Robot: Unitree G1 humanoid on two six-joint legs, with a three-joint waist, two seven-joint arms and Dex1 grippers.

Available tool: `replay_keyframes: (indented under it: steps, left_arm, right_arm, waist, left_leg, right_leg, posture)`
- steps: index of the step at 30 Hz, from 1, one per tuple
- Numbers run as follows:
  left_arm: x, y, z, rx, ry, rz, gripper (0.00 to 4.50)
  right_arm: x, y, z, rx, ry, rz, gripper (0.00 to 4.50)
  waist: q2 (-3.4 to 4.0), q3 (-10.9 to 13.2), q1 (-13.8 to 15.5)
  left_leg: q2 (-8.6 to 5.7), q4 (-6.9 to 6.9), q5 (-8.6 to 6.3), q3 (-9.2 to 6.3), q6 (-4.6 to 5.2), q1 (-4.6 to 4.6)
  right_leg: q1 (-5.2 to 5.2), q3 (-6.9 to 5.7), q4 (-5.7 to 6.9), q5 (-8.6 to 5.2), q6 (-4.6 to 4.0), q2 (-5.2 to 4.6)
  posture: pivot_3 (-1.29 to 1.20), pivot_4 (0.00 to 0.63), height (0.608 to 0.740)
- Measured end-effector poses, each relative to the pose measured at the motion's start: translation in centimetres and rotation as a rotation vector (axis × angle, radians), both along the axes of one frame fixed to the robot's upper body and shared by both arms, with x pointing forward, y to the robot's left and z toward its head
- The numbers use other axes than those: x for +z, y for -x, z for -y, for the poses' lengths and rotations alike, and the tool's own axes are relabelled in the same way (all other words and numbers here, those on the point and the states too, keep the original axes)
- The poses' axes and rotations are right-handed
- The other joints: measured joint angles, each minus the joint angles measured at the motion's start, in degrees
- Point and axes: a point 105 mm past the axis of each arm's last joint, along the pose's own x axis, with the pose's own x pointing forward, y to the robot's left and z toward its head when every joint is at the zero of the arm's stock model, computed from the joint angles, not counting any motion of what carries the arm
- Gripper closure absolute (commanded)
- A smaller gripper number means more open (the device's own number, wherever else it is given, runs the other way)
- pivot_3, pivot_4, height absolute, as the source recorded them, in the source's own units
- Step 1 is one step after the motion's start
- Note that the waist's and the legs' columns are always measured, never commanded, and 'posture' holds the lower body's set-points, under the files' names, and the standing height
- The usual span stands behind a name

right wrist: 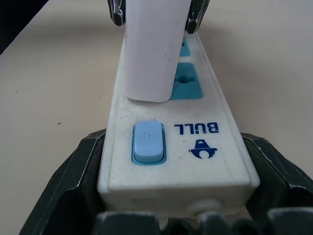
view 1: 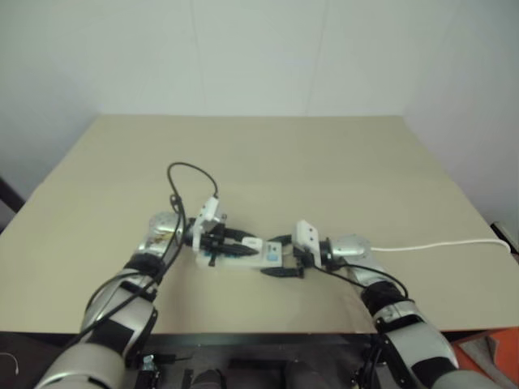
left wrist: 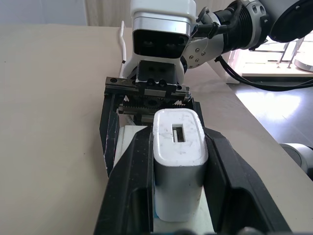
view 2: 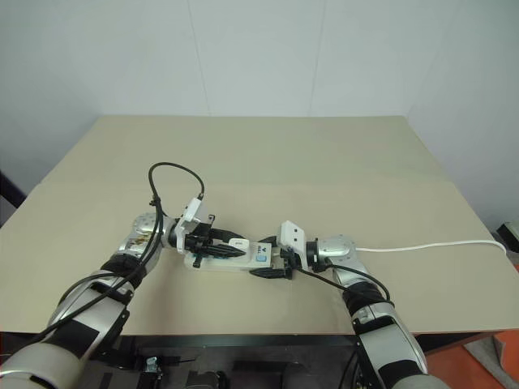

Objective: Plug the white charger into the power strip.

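My right gripper (right wrist: 178, 215) clamps the strip (right wrist: 205, 147) by its switch end to steady it on the table (view 1: 324, 162), while my left gripper (left wrist: 178, 161) pinches the charger (left wrist: 178, 161), standing on the strip's first socket, to press it home.

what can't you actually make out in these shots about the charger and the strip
- Prongs of the white charger: hidden under its own body in the right wrist view, so whether it is fully seated in the power strip cannot be told.
- Sockets behind the charger: covered by it and the left gripper, which is shut on the charger.
- Far end of the strip's cord: cut off by the right edge of the eye views.
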Motion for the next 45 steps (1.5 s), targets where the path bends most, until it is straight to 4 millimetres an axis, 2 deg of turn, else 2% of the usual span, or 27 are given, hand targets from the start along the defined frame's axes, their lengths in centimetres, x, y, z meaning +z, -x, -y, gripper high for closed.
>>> replay_keyframes:
  steps: [14, 25, 27, 29, 35, 36, 45]
  left_arm:
    - [-0.6, 0.2, 0.1, -0.014, -0.029, 0.145, 3.48]
    - [-0.9, -0.1, 0.2, 0.015, -0.027, 0.115, 3.48]
    - [-0.9, -0.2, 0.1, 0.020, -0.027, 0.114, 2.76]
    - [-2.1, -0.1, -0.7, 0.048, -0.067, 0.076, 2.15]
    - [-1.6, -0.6, -0.9, 0.092, -0.010, 0.083, 0.17]
    - [-1.6, -0.6, -1.0, 0.093, -0.010, 0.084, 0.04]
    - [-1.3, -0.7, -1.5, 0.102, -0.014, 0.053, 0.04]
  right_arm:
    - [-0.2, -0.1, 0.1, -0.008, 0.007, -0.001, 1.08]
    - [-0.4, -0.2, 0.3, -0.029, 0.010, -0.002, 1.08]
    - [-0.4, -0.3, 0.3, -0.031, 0.010, -0.004, 1.08]
    - [-0.4, -0.1, 0.0, -0.019, 0.006, 0.001, 1.08]
    - [-0.4, 0.0, 0.0, -0.011, 0.003, 0.001, 1.08]
    - [-0.4, 0.0, 0.0, -0.010, 0.002, 0.001, 1.08]
    - [-0.2, 0.0, -0.1, -0.005, 0.001, 0.005, 1.08]
  waist:
    - [0.02, -0.03, 0.06]
    - [0.07, -0.15, 0.14]
    - [0.07, -0.17, 0.14]
    - [0.09, -0.18, -0.06]
    - [0.09, -0.18, -0.04]
    - [0.09, -0.18, -0.06]
    - [0.08, -0.16, -0.15]
  left_leg:
    - [-0.01, 0.04, 0.01, 0.01, 0.00, 0.26]
    - [-0.02, 0.10, 0.01, 0.01, 0.00, 0.42]
    - [-0.02, 0.10, 0.01, 0.01, 0.00, 0.53]
    - [-0.02, 0.08, 0.01, 0.04, 0.00, 0.53]
    - [-0.01, 0.07, 0.01, 0.03, 0.00, 0.31]
    - [-0.01, 0.07, 0.01, 0.03, 0.00, 0.30]
    - [0.00, 0.07, 0.01, 0.02, 0.00, 0.21]
  right_leg:
    - [0.23, 0.01, 0.06, 0.03, 0.03, 0.00]
    - [0.40, 0.03, 0.08, 0.10, 0.10, 0.00]
    - [0.50, 0.03, 0.08, 0.10, 0.10, 0.00]
    - [0.44, 0.08, 0.06, 0.10, 0.10, 0.00]
    - [0.28, 0.06, 0.05, 0.10, 0.09, 0.01]
    - [0.27, 0.07, 0.05, 0.10, 0.09, 0.01]
    - [0.16, 0.06, 0.05, 0.10, 0.09, 0.02]
  posture:
    - [0.00, 0.150, 0.740]
    - [0.00, 0.150, 0.740]
    - [0.00, 0.150, 0.740]
    - [0.00, 0.150, 0.740]
    - [0.00, 0.150, 0.740]
    - [0.00, 0.150, 0.740]
    - [0.00, 0.150, 0.740]
